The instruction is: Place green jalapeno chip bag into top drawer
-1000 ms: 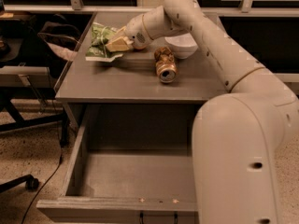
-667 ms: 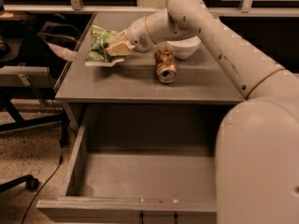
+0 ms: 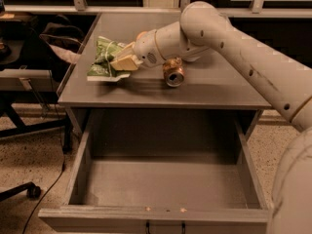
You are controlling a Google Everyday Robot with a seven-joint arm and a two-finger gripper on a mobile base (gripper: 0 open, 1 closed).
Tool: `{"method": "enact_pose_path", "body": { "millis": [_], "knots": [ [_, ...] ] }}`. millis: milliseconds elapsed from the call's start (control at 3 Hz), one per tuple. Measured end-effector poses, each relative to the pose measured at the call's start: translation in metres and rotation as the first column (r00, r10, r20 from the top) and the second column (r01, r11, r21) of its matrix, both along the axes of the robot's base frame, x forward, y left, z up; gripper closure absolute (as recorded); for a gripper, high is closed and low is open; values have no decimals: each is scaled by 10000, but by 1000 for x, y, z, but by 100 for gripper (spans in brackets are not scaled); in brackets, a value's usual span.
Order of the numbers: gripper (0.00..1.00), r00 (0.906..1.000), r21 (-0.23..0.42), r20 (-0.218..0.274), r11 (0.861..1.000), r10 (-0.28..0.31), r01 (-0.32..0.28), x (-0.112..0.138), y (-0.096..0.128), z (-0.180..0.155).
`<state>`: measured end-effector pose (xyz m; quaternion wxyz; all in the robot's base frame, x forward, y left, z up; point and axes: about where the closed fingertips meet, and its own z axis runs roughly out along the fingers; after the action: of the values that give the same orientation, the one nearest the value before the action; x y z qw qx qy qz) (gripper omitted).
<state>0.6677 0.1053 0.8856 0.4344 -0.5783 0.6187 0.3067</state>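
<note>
Above the table [image 3: 209,89], the claw [image 3: 123,62] pinches a crinkly, white-striped light-green bag [image 3: 103,57].

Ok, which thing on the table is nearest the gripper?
The green jalapeno chip bag, at the table's left edge; the gripper is closed on it. The crushed brown can lies apart.

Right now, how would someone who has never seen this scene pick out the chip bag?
Find the grey table above the open top drawer. On its left part, the end effector grips the green jalapeno chip bag. It is flat, crinkly and light green, unlike the crushed brown can to its right.
</note>
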Motion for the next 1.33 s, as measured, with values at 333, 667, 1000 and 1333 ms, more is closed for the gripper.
{"method": "enact_pose_path", "body": {
  "millis": [333, 667, 1000, 1333],
  "knots": [
    [100, 9999, -7, 99, 10000, 38, -38, -22, 2, 4],
    [100, 9974, 317, 386, 9977, -608, 596, -79, -7, 20],
    [100, 9934, 465, 315, 9929, -1106, 1090, -118, -14, 11],
    [100, 9829, 534, 199, 9819, -1830, 1817, -148, -21, -4]
  ]
}}
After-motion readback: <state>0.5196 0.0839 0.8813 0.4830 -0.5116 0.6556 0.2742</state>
